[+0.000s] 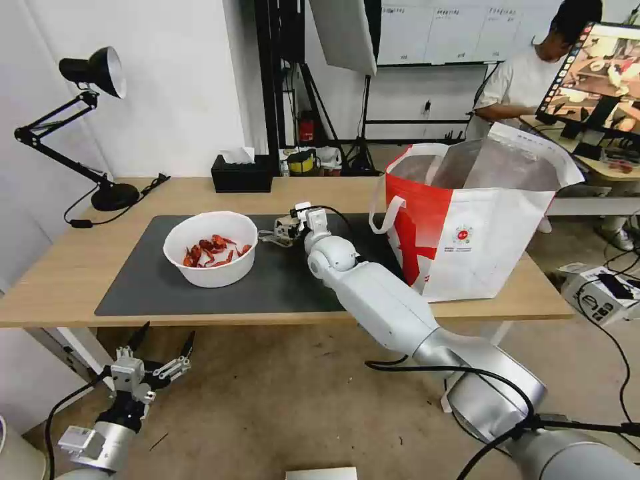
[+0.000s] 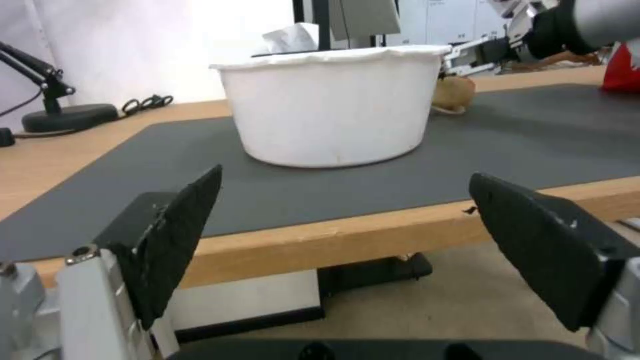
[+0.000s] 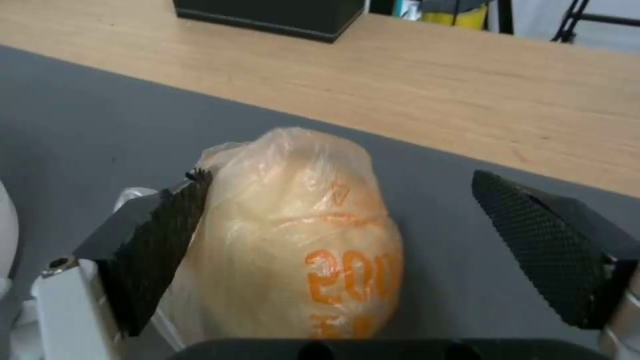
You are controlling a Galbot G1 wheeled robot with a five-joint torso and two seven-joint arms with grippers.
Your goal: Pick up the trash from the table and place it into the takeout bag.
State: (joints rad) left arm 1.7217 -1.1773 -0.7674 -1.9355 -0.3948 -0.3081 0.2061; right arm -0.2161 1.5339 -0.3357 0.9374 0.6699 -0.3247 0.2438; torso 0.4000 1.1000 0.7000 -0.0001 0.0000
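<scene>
Light-wood table (image 1: pixel 60 280) carries the takeout bag (image 1: pixel 480 220), then the bowl (image 1: pixel 211 248). Right gripper (image 3: pixel 340 240), spread wide, straddles the beige lump (image 3: pixel 300 240) on the mat; soft, light, slippery film, so squeeze mid-body. Left gripper (image 1: pixel 164 348) hangs open, below the table edge.

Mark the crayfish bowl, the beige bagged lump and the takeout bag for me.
crayfish bowl (image 1: pixel 212 270): head view, front of its white wall.
beige bagged lump (image 3: pixel 300 235): right wrist view, middle of its plastic wrap.
takeout bag (image 1: pixel 493 247): head view, white front panel.
</scene>
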